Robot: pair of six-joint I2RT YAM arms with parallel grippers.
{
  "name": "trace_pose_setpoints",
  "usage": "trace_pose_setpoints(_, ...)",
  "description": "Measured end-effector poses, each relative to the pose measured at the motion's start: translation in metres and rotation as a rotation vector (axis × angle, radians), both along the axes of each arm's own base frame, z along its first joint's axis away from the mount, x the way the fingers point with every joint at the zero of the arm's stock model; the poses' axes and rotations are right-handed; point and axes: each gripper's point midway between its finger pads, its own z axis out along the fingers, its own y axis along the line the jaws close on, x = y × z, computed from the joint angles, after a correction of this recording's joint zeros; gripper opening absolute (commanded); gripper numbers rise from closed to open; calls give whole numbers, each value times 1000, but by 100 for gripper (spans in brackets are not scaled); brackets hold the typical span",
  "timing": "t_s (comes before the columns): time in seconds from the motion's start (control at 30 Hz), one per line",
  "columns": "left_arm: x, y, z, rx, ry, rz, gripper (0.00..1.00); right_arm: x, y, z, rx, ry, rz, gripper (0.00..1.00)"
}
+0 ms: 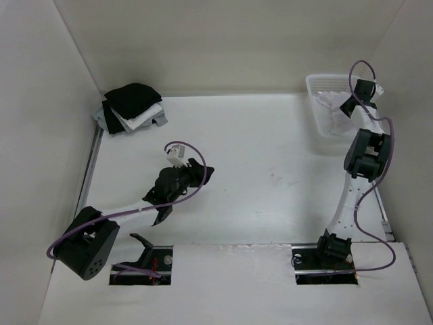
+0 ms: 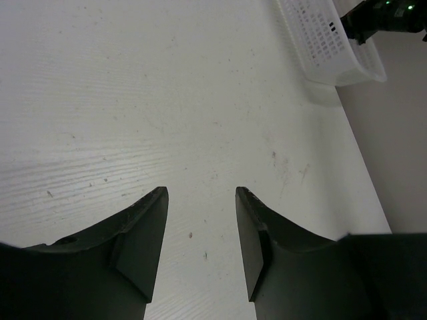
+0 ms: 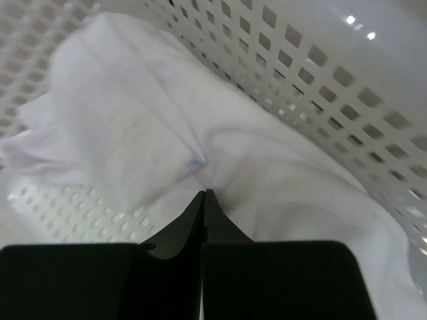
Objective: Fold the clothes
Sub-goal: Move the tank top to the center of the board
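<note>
The clothes [image 3: 133, 113], a thin white wrinkly top, lie bunched in a white perforated basket [image 3: 320, 67] at the table's far right [image 1: 318, 84]. My right gripper [image 3: 204, 192] reaches down into the basket, jaws shut, and the fabric puckers toward its tips as if a fold is pinched there. From above, the right gripper [image 1: 348, 107] hangs over the white cloth [image 1: 331, 115]. My left gripper [image 2: 200, 193] is open over bare table, nothing between its fingers; in the top view it [image 1: 206, 172] sits left of centre, far from the basket.
A pile of black, white and grey garments [image 1: 132, 107] lies at the back left corner. White walls enclose the table on three sides. The basket [image 2: 320, 40] shows at the upper right of the left wrist view.
</note>
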Motion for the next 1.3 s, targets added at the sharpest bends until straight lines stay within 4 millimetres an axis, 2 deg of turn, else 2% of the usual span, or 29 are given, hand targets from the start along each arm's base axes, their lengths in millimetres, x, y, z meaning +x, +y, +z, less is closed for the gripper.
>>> trace_pose_setpoints(0.03, 0, 0, 0, -1, 1, -1, 43, -2, 2, 11, -3, -21, 6, 0)
trace_pose_setpoints(0.13, -1, -1, 0, -4, 3, -5, 43, -5, 16, 69, -29, -127, 37, 0)
trace_pose_setpoints(0.23, -2, -2, 0, -11, 7, -10, 43, -13, 41, 157, -79, -288, 79, 0)
trace_pose_setpoints(0.27, -2, -3, 0, -14, 10, -12, 43, -23, 60, 205, -105, -383, 107, 0)
trace_pose_setpoints(0.3, -3, -3, 1, -19, 12, -14, 43, -36, 79, 240, -122, -454, 131, 0)
trace_pose_setpoints(0.37, -4, -3, 5, -32, 11, -16, 43, -76, 131, 308, -139, -596, 205, 0)
trace_pose_setpoints(0.43, -6, -2, 14, -47, -1, -16, 43, -117, 184, 363, -143, -718, 292, 0)
trace_pose_setpoints(0.47, -7, -1, 20, -57, -11, -16, 43, -136, 206, 383, -145, -767, 336, 0)
trace_pose_setpoints(0.53, -8, 1, 29, -74, -30, -12, 43, -195, 272, 439, -131, -916, 480, 0)
trace_pose_setpoints(0.57, -9, 3, 35, -82, -39, -7, 43, -215, 289, 457, -125, -968, 523, 0)
trace_pose_setpoints(0.6, -9, 6, 39, -89, -45, 0, 43, -245, 312, 481, -110, -1039, 588, 0)
trace_pose_setpoints(0.67, -7, 15, 46, -102, -51, 32, 43, -298, 342, 517, -76, -1153, 691, 0)
trace_pose_setpoints(0.7, -6, 20, 48, -105, -47, 50, 43, -319, 350, 531, -58, -1201, 728, 0)
trace_pose_setpoints(0.77, -3, 34, 50, -116, -36, 105, 43, -342, 354, 547, -37, -1263, 753, 0)
trace_pose_setpoints(0.8, -2, 40, 50, -118, -27, 128, 43, -346, 355, 549, -27, -1279, 755, 0)
trace_pose_setpoints(0.87, -1, 52, 53, -129, -17, 170, 43, -338, 366, 533, -10, -1254, 771, 0)
trace_pose_setpoints(0.93, 0, 63, 55, -139, -14, 204, 43, -308, 387, 485, 22, -1153, 799, 1)
trace_pose_setpoints(0.97, -1, 68, 56, -143, -12, 221, 43, -284, 404, 447, 44, -1064, 823, 1)
trace_pose_setpoints(1.0, -1, 74, 55, -144, -7, 240, 43, -270, 412, 426, 55, -1017, 831, 1)
trace_pose_setpoints(1.07, 0, 84, 51, -137, 8, 274, 43, -228, 435, 355, 95, -859, 858, 1)
trace_pose_setpoints(1.1, 1, 90, 47, -128, 22, 293, 42, -201, 447, 313, 119, -768, 866, 1)
trace_pose_setpoints(1.13, 1, 94, 43, -122, 34, 305, 42, -168, 460, 255, 145, -652, 867, 1)
trace_pose_setpoints(1.17, 1, 98, 38, -112, 51, 320, 42, -152, 464, 214, 160, -566, 860, 1)
trace_pose_setpoints(1.2, 0, 101, 30, -98, 77, 331, 42, -131, 463, 151, 186, -431, 840, 6)
trace_pose_setpoints(1.23, -1, 102, 26, -91, 88, 335, 42, -119, 460, 118, 204, -360, 820, 15)
trace_pose_setpoints(1.3, -5, 103, 15, -68, 125, 336, 42, -96, 445, 67, 237, -254, 759, 31)
